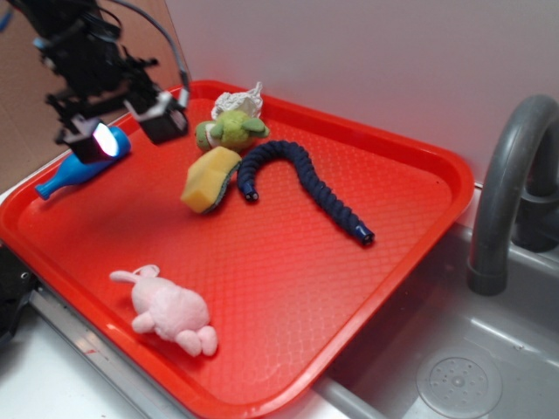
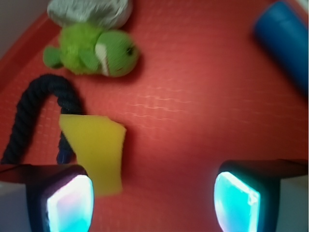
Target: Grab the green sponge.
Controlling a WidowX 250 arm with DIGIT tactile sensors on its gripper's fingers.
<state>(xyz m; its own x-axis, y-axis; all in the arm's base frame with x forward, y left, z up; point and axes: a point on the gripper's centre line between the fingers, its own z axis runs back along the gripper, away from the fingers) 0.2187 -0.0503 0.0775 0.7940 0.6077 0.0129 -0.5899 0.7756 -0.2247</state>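
Exterior view is looking down obliquely across the red tray [image 1: 367,262]; wrist view is looking closely down, sharing its far-left part [image 2: 193,96].

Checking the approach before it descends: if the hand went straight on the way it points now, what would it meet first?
Probably bare red tray: the open hand points at empty surface, with the green sponge off toward one finger. Depth is unclear.

1. My tray [image 1: 410,175] looks like glossy red plastic with a fine pebbled grid.
2. The green sponge [image 1: 210,179] is matt, porous yellow foam.
3. At its three o'clock, the snake [image 1: 306,175] is dark braided cord.
4. The pink toy [image 1: 170,310] is fuzzy plush.
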